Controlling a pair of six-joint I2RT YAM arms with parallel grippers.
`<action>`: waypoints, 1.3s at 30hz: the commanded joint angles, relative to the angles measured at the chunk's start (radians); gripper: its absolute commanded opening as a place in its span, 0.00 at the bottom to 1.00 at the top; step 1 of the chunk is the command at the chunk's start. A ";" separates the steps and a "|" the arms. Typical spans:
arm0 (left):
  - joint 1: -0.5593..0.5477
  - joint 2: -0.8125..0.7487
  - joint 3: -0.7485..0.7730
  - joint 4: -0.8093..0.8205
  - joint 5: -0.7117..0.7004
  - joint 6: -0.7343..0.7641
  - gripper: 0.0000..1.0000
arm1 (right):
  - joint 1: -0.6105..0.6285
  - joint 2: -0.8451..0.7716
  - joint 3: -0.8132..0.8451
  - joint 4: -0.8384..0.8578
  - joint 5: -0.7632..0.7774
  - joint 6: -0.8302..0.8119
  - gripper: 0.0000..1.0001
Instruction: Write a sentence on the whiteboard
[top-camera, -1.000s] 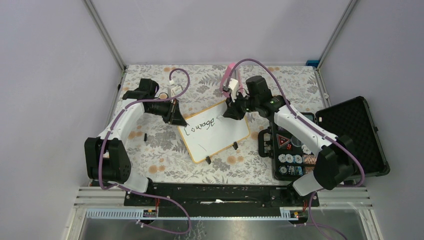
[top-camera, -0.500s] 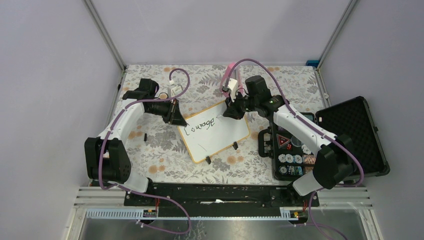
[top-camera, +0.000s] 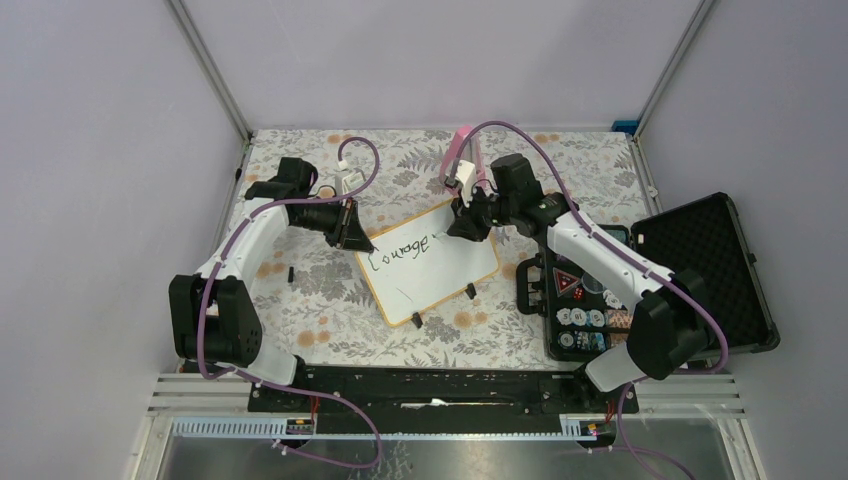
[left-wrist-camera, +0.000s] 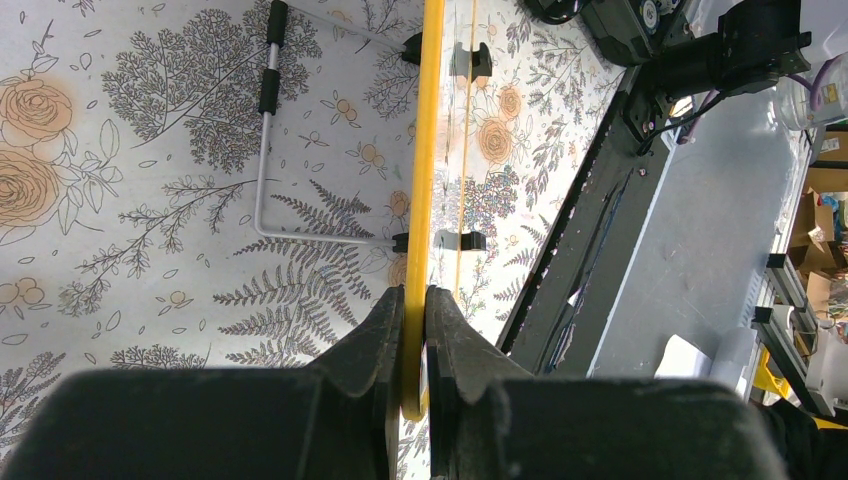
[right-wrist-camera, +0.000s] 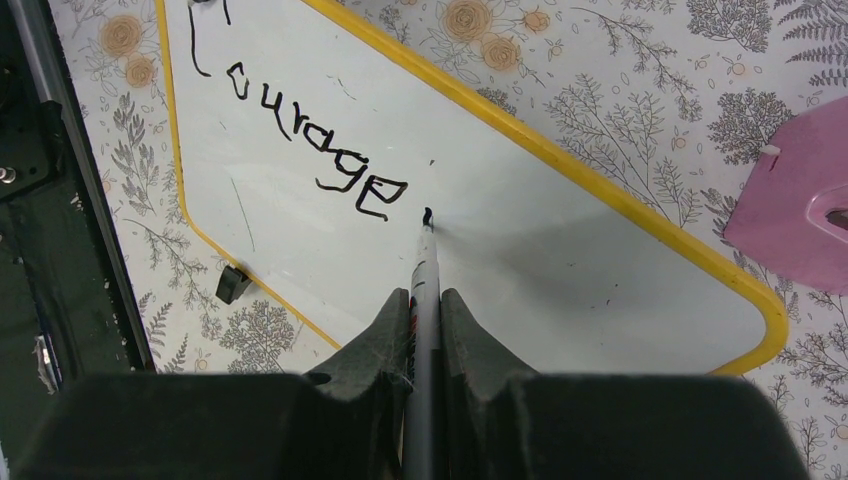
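Observation:
The whiteboard (top-camera: 440, 270) with its yellow-orange rim lies slanted mid-table on two black feet. In black marker it reads "Courage" (top-camera: 398, 249), also clear in the right wrist view (right-wrist-camera: 315, 140). My left gripper (top-camera: 352, 232) is shut on the board's left rim (left-wrist-camera: 420, 200). My right gripper (top-camera: 462, 226) is shut on a grey marker (right-wrist-camera: 424, 290). Its black tip touches the board just right of the last "e", at a short fresh stroke (right-wrist-camera: 428, 215).
A pink object (top-camera: 460, 148) lies behind the board, also in the right wrist view (right-wrist-camera: 800, 190). An open black case (top-camera: 700, 270) with small items stands at the right. A thin wire stand (left-wrist-camera: 265, 120) under the board props it up.
My right gripper has shifted slightly down with the marker, and a small new mark now shows after "Courage". The left arm has not moved.

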 joint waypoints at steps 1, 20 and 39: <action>-0.003 -0.018 -0.006 0.045 -0.079 0.036 0.00 | -0.002 -0.025 -0.014 0.014 0.035 -0.031 0.00; -0.003 -0.017 -0.004 0.045 -0.078 0.036 0.00 | -0.024 -0.023 0.028 0.000 0.050 -0.034 0.00; -0.003 -0.014 -0.003 0.045 -0.077 0.037 0.00 | -0.028 -0.013 0.043 -0.001 0.045 -0.032 0.00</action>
